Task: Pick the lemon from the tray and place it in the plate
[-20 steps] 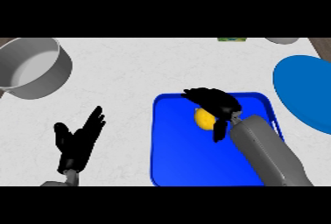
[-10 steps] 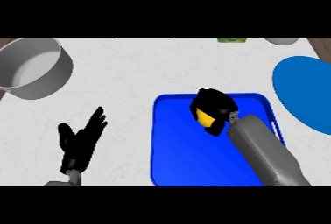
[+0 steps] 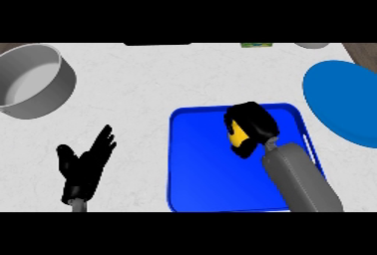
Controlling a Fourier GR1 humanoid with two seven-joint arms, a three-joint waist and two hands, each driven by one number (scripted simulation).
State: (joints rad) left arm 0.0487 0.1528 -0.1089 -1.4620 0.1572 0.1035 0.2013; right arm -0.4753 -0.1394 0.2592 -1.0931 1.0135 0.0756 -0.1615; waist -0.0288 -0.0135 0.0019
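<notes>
A yellow lemon (image 3: 236, 138) shows as a small patch inside my right hand (image 3: 253, 123), whose fingers are curled round it over the upper middle of the blue tray (image 3: 202, 164). Most of the lemon is hidden by the fingers. I cannot tell whether it is lifted off the tray. The blue plate (image 3: 342, 102) lies on the counter to the right of the tray, cut by the view's right edge. My left hand (image 3: 85, 167) rests open at the lower left, fingers up, on the white counter left of the tray.
A grey pot (image 3: 33, 79) stands at the upper left. A small green item (image 3: 255, 45) and a grey object (image 3: 313, 45) sit at the far edge. A dark thing (image 3: 156, 43) lies at the top middle.
My right hand has closed its fingers round the lemon, which showed more plainly one second ago. The left hand has barely shifted.
</notes>
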